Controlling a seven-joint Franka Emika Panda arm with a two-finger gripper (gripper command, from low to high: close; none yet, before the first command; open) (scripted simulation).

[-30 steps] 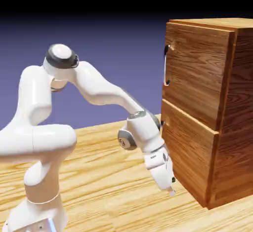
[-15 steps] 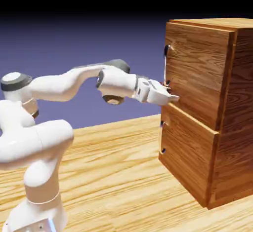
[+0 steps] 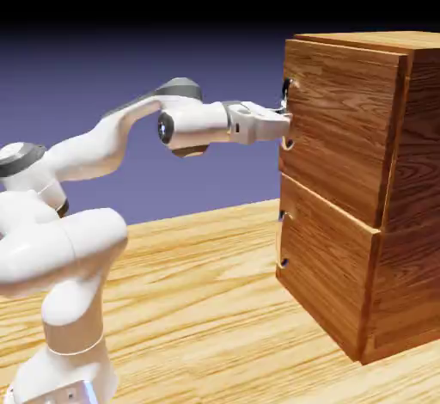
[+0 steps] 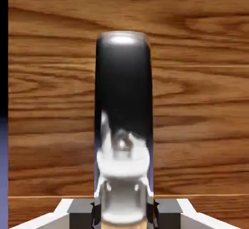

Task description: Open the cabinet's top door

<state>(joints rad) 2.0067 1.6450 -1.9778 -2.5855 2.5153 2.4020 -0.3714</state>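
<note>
The cabinet [image 3: 404,222] is a tall reddish-brown wood-grain box at the exterior view's right. Its top door [image 3: 344,127] sits about flush with the front. The door's curved metal handle [image 3: 287,89] runs down its left edge. My gripper [image 3: 284,120] reaches level from the left and is shut on the handle's middle. In the hand view the dark shiny handle [image 4: 123,101] stands upright between my two grey fingertips [image 4: 80,214], which press on its sides. My gripper [image 4: 124,214] faces the door's wood [image 4: 48,101], which fills that view.
Below the top door is the lower front panel [image 3: 326,265] with its own small handle [image 3: 282,239]. The cabinet stands on a light wooden table [image 3: 198,308]. My arm's base [image 3: 64,342] rises at the lower left.
My arm has swung up from low beside the lower panel to the top door's handle. The jaws, open before, have closed on the handle.
</note>
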